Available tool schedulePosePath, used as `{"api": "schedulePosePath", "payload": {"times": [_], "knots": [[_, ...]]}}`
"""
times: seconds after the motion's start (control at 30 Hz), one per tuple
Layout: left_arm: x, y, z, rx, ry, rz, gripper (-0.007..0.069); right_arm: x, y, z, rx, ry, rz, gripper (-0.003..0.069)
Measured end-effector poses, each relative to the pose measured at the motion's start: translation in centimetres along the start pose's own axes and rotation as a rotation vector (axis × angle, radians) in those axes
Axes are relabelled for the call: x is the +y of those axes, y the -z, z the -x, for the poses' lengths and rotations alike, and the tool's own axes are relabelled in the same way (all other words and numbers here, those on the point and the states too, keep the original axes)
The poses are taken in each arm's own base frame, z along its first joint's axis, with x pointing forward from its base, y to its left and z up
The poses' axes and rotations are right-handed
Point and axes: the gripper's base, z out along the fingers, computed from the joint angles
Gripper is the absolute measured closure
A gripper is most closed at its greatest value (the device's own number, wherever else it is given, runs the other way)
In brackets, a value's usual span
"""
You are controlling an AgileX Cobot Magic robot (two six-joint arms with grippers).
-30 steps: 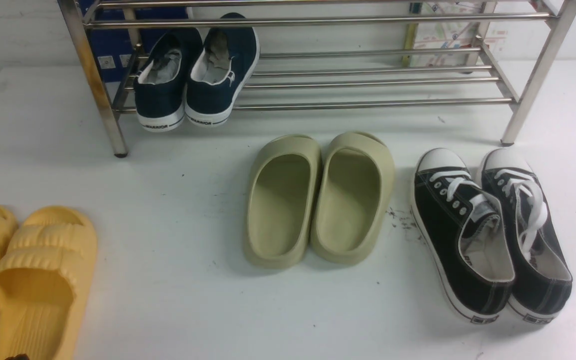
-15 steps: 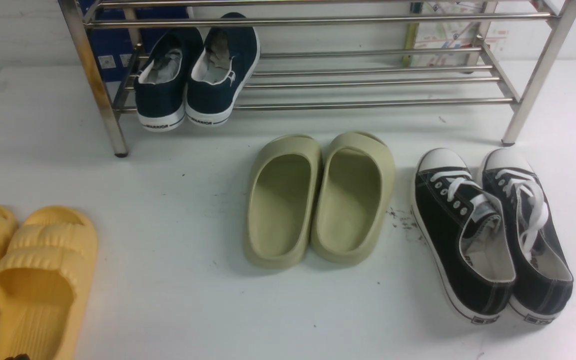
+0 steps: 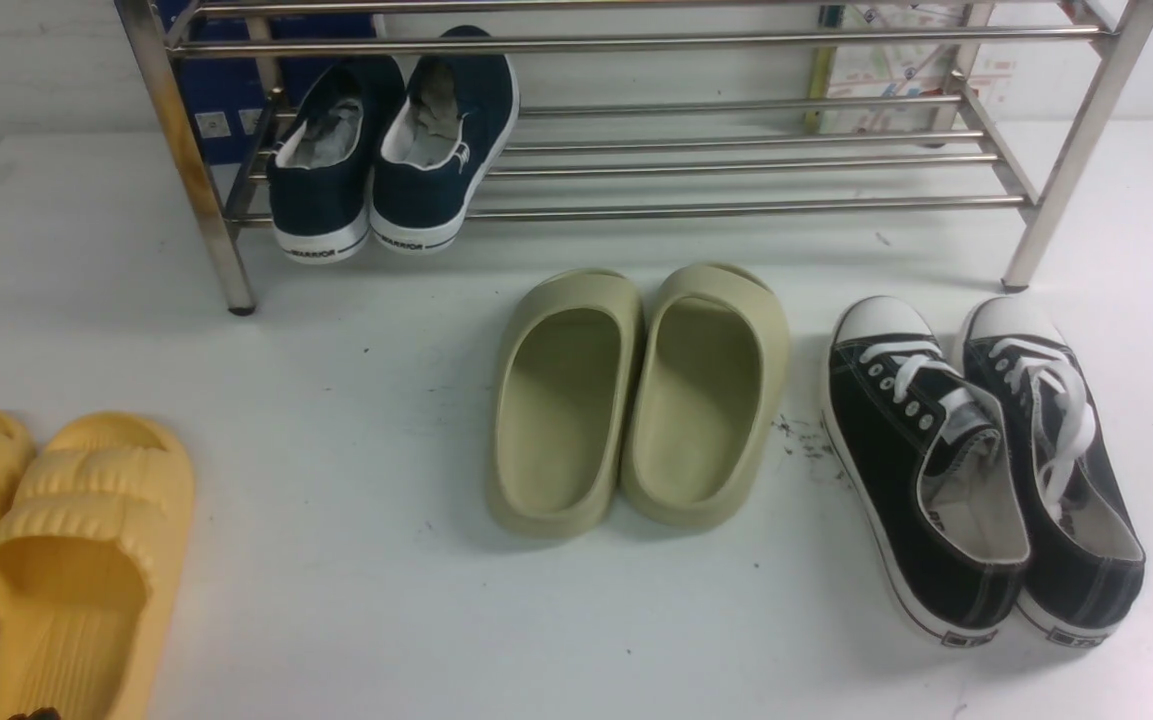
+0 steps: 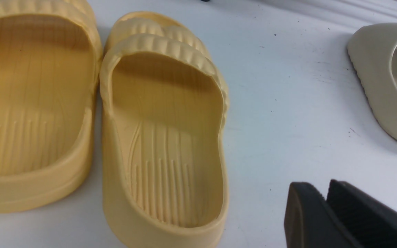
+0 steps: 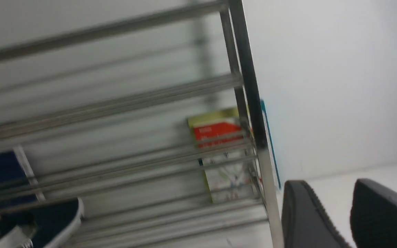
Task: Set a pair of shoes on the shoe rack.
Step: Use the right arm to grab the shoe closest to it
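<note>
- Nearest the camera, at left, yellow slippers (image 3: 86, 490) sit side by side; the left claw (image 4: 319, 193) is parted by a narrow gap, holding nothing.
- Right claw (image 5: 332, 193): open, with its fingers apart and empty.
- Toward the right, black sneakers (image 3: 976, 480) rest on the white surface (image 3: 336, 600).
- Between, green clogs (image 3: 636, 400).
- Farther, the steel rack (image 3: 736, 210) holds navy shoes (image 3: 376, 160).
</note>
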Motion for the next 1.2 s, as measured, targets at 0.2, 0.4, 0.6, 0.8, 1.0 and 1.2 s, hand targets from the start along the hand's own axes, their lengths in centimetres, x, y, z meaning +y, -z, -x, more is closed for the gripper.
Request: {"api": "schedulePosePath", "payload": {"times": [0.2,0.4,0.6,0.8,1.0,1.2], "knots": [[0.0,0.0,0.0,0.0,0.0,0.0,0.0511,-1.2,-5.7,-4.7,0.487,0.018,-0.102,0.041],[0.0,0.0,0.0,0.0,0.0,0.0,0.0506,-0.2,-8.5,-8.4,0.839,0.012,0.015,0.041],[0.0,0.0,0.0,0.0,0.0,0.0,0.0498,2.9,-11.4,-10.4,1.033,0.051,0.178,0.0368],[0.0,0.0,0.0,0.0,0.0,0.0,0.0491,4.9,-13.9,-13.7,1.17,-0.028,0.078,0.0255],[0.0,0.0,0.0,0.0,0.0,0.0,0.0487,4.2,-15.7,-16.1,1.183,-0.115,-0.086,0.0198],[0.0,0.0,0.0,0.0,0.0,0.0,0.048,3.9,-16.7,-17.9,1.205,-0.124,-0.129,0.0195]]}}
